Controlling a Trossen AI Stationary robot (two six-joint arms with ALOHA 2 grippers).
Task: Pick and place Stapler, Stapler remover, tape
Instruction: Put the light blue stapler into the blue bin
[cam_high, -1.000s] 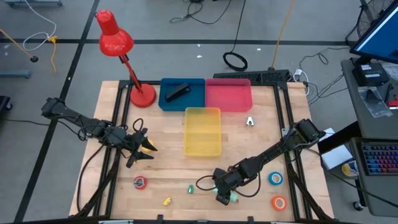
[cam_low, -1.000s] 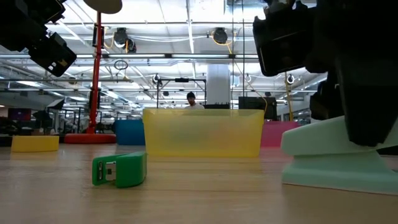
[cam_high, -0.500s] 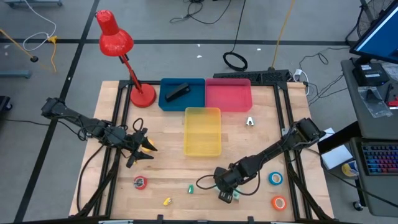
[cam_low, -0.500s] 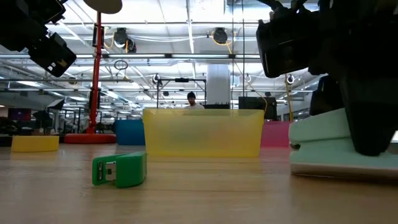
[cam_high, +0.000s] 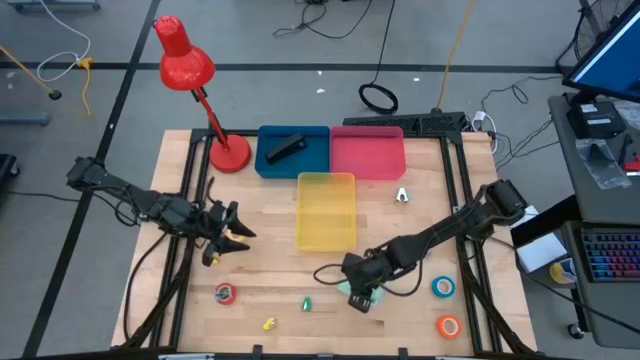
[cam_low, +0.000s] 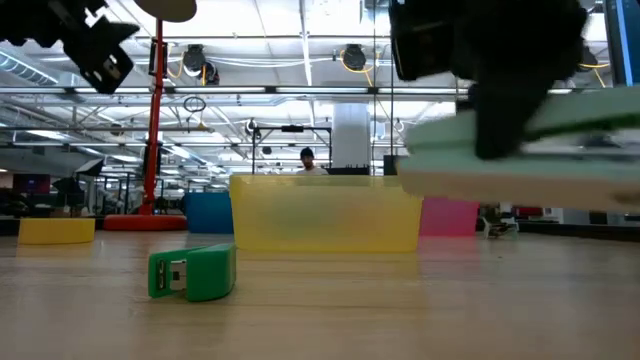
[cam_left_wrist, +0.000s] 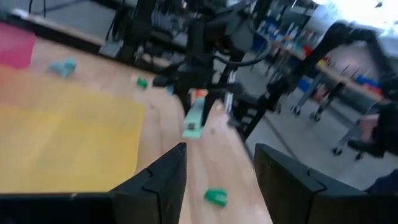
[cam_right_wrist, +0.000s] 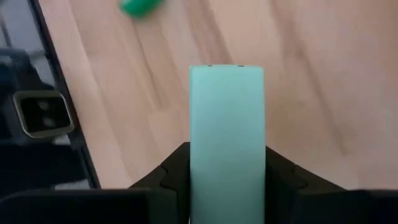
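The right gripper (cam_high: 358, 292) clamps the mint stapler (cam_right_wrist: 227, 143) between its jaws, clear of the table (cam_high: 400, 240). The left gripper (cam_high: 228, 232) hovers with jaws apart and empty, the stapler well ahead of them.

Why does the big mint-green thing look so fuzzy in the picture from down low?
In the low view the mint-green stapler hangs very near the lens, so it blurs; the small green piece looks sharp. The left wrist view is smeared all over.
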